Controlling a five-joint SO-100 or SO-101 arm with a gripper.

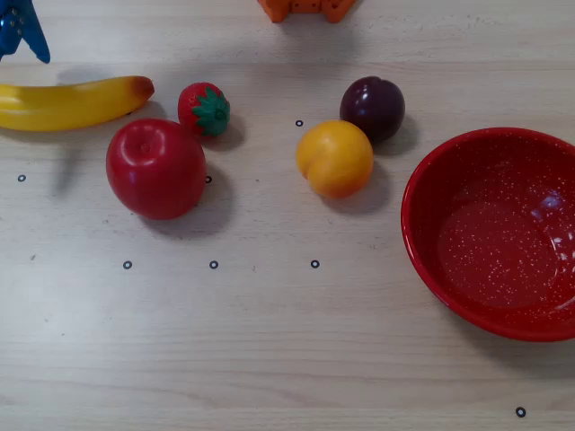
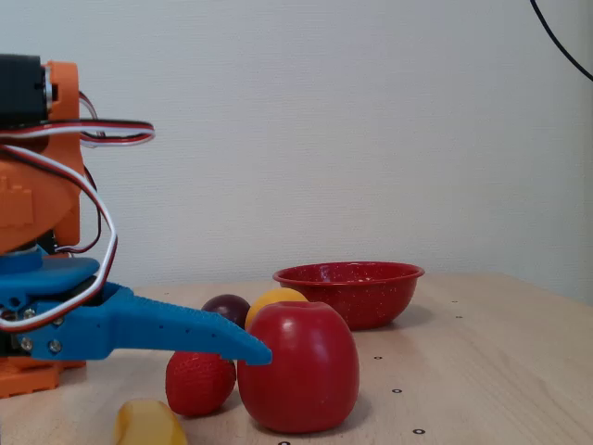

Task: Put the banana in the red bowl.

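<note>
The yellow banana (image 1: 72,103) lies at the far left of the overhead view, its orange-brown tip pointing right toward a strawberry. Only one blunt end of the banana (image 2: 148,425) shows at the bottom of the fixed view. The red speckled bowl (image 1: 494,233) stands at the right and is empty; in the fixed view the bowl (image 2: 347,292) is at the back. My blue gripper (image 1: 22,54) is at the top left corner, just beyond the banana and partly cut off. Its two tips stand apart and it holds nothing. In the fixed view the gripper (image 2: 264,354) hovers above the table.
A red apple (image 1: 155,168) and a strawberry (image 1: 205,109) sit right beside the banana's tip. A yellow-orange fruit (image 1: 334,158) and a dark plum (image 1: 372,108) lie between them and the bowl. The orange arm base (image 1: 305,9) is at the top edge.
</note>
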